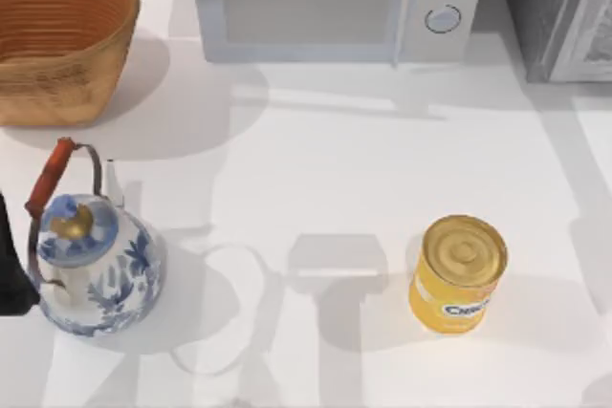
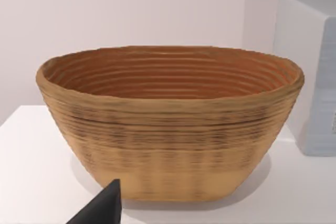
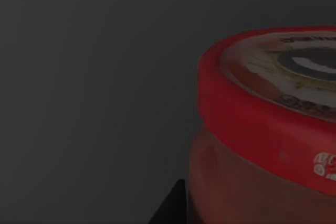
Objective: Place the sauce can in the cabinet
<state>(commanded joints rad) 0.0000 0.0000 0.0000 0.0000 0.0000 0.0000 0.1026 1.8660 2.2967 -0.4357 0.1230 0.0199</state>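
Now | can (image 3: 262, 129): close before right wrist camera, dim grey behind | right hand: state cannot be told | left arm: parked at surface (image 1: 335, 169) left edge, beside kettle (image 1: 91, 265)

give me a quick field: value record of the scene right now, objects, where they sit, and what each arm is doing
sauce can: seen close in the dim right wrist view, red rim and silvery top, dark grey around it
cabinet: back right corner of the table
microwave: back centre, door shut
basket: back left, nothing seen inside
teapot: front left, blue and white, upright
yellow can: front right, upright
left arm: at the table's left edge by the teapot, its wrist view facing the basket
right end effector: close beside the sauce can; grip cannot be told
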